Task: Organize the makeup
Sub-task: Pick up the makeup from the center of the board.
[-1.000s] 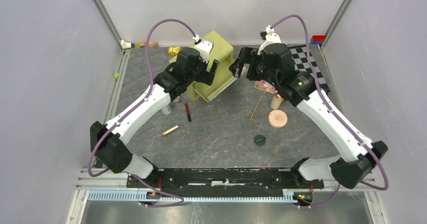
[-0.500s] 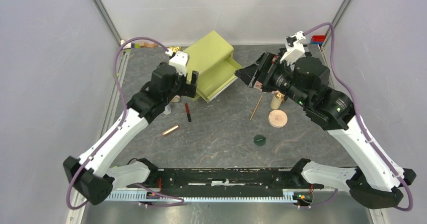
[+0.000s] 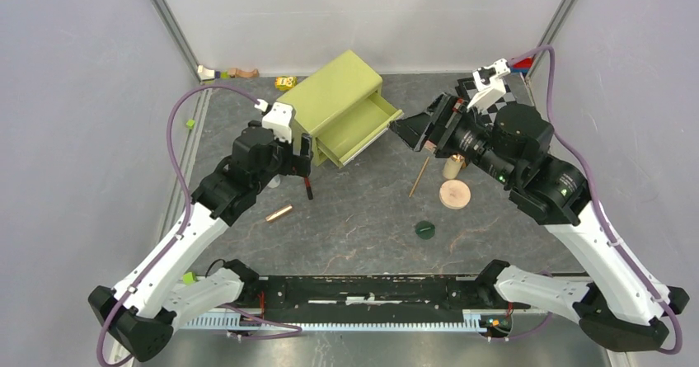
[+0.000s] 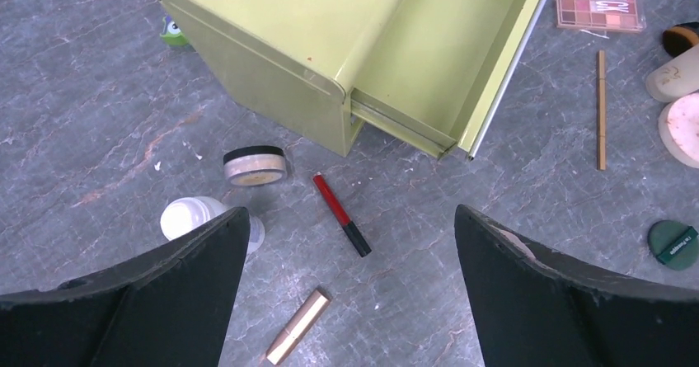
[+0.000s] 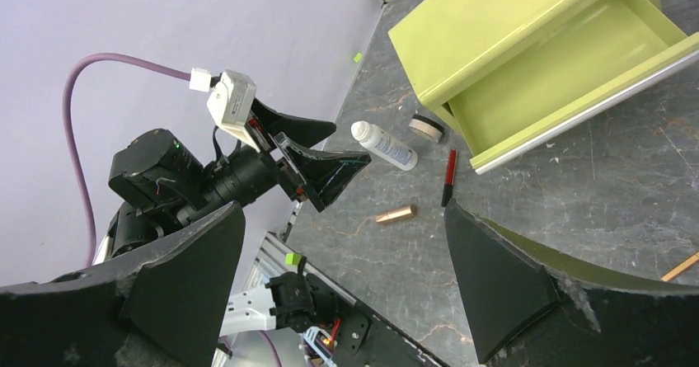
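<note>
- Green cabinet (image 3: 334, 95) sits at the far middle of the counter (image 3: 363, 235) in the overhead view, and its drawer (image 3: 356, 132) is pulled open with nothing in it.
  - The left hand (image 3: 295, 157) hangs with fingers apart over the left cluster. The red-black pencil (image 3: 309, 187) lies just near of it, and the rose-gold tube (image 3: 279, 214) lies nearer again.
  - The right hand (image 3: 415, 128), also spread and holding nothing, hovers right of the drawer. The thin stick (image 3: 419, 176), tan compact (image 3: 454, 194) and green disc (image 3: 424, 230) lie near of it.
- Left wrist view: the pencil lies almost centred between the open fingers, below them and untouched.
  - A round jar (image 4: 255, 166) and the white bottle (image 4: 194, 217) lie to its left. The eyeshadow palette (image 4: 598, 0) lies far right, past the drawer.
  - My judgement of the risk is that the pencil is thin and flat on the counter, so fingers closing too high would skid over it or roll it.
  - A descent off-line could knock the jar, or the bottle, which might roll.
- Right wrist view: the spread fingers frame the left arm (image 5: 173, 185) and that same cluster, all well apart from this hand, with nothing between them.
  - If both hands made for the drawer together, they could collide at its open front or nudge it shut.
</note>
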Tool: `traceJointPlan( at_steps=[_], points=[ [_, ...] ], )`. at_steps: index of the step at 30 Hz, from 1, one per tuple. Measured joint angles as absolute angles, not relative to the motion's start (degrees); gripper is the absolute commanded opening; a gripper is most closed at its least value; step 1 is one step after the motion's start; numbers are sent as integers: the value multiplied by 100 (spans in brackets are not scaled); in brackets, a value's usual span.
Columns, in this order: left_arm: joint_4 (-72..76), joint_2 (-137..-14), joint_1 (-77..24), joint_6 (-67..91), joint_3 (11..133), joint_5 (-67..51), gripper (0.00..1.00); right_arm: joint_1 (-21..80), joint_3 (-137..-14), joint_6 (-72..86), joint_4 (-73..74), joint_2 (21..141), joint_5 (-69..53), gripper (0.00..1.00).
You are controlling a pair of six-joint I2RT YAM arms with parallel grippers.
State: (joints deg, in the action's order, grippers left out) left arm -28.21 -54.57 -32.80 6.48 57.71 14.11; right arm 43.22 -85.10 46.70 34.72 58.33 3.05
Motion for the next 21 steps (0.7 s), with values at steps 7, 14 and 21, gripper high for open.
traceJointPlan(
  at_steps=[7, 14, 21],
  points=[
    [-2871, -5256, -3280, 692, 5561, 1413, 100, 4340, -8370, 4622, 3323, 5725, 150, 98],
    [-2961, -5054, -3280, 720, 5474, 1500, 100, 4346, -7109, 3863, 2923, 5092, 523, 98],
    [-3133, -4816, -3280, 720, 5336, 1811, 100, 4351, -5485, 2895, 3138, 4849, 1863, 98]
  ],
)
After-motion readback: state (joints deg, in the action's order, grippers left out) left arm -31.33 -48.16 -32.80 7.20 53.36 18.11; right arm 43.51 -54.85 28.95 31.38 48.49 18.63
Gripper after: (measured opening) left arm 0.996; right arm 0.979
